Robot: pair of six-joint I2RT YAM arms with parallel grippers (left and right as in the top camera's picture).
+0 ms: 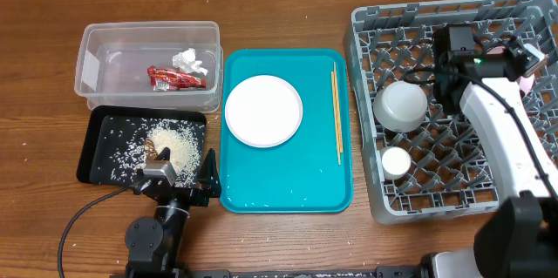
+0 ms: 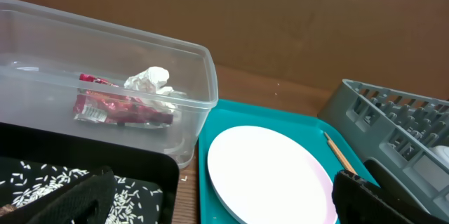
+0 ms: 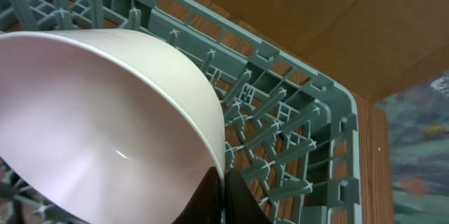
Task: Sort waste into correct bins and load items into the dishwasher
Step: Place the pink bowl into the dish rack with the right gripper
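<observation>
1. Pale pink bowl [image 3: 105, 126], right wrist view: closest to the lens, tilted, with its rim pinched by the right gripper [image 3: 223, 182], which was clenched on it. Pegs of the grey dish rack [image 3: 295, 112] stood below and behind it. Contact with the pegs could not be told.
2. Left wrist view: left gripper [image 2: 224, 182] was released, its fingers wide apart and holding nothing. Ahead, a plate [image 2: 266, 175] lay flat on the teal tray [image 2: 280, 115], with the chopsticks [image 2: 337, 150] just beside it. The clear tub [image 2: 203, 76] held the tissue [image 2: 149, 80] and the red wrapper [image 2: 119, 108]. The black tray [image 2: 70, 143] sat in front of the tub.
3. Overhead view: the tub sat toward the far left corner and the black tray, holding rice [image 1: 174, 143], toward the near left corner. The teal tray was at mid-bench and the rack along the right edge. A white bowl [image 1: 401, 105] and a small cup [image 1: 396, 163] were already in the rack.
4. Hazards, as judged:
   - The rim-only pinch might let the held bowl swing or slip.
   - Letting go before it seated between pegs could drop it flat or knock it against the white bowl.
   - The thin chopsticks, lying flat, might roll away from closing fingers.
</observation>
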